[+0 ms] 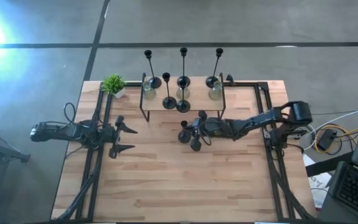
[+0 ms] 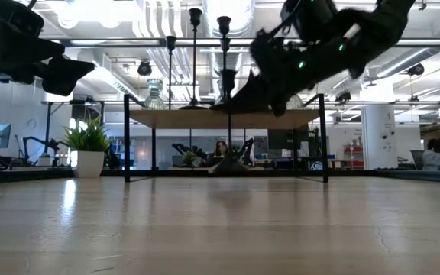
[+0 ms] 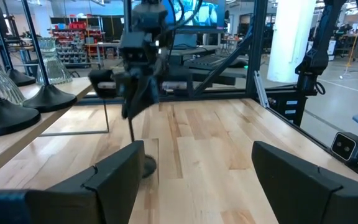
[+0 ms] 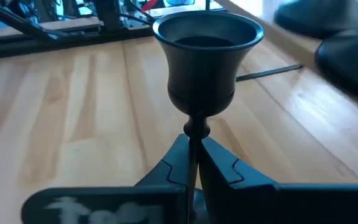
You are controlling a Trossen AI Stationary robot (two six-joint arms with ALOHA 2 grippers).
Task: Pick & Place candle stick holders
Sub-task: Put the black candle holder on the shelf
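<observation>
Several black candle stick holders (image 1: 169,99) and a few clear glass ones (image 1: 214,93) stand on their bases on a low wooden shelf (image 1: 197,102) at the table's far middle. My right gripper (image 1: 190,135), in front of the shelf, is shut on one black holder (image 4: 205,59), whose cup top shows in the right wrist view. Its domed base (image 3: 149,167) is low, near the table top; I cannot tell whether it touches. My left gripper (image 1: 133,139) is open and empty at the table's left, pointing toward the held holder. My right gripper pinches the holder's thin stem (image 4: 196,127) between its two fingers, just below the cup. The fingers come from the table's right, slanting down, and lie across the stem. The holder stands about upright, cup up, its stem (image 3: 131,130) hanging below the fingers.
A small green potted plant (image 1: 114,84) stands at the table's far left corner, beside the shelf. Black frame rails (image 1: 98,124) run along the table's left and right sides. Bare wood lies in the near half of the table (image 1: 179,186).
</observation>
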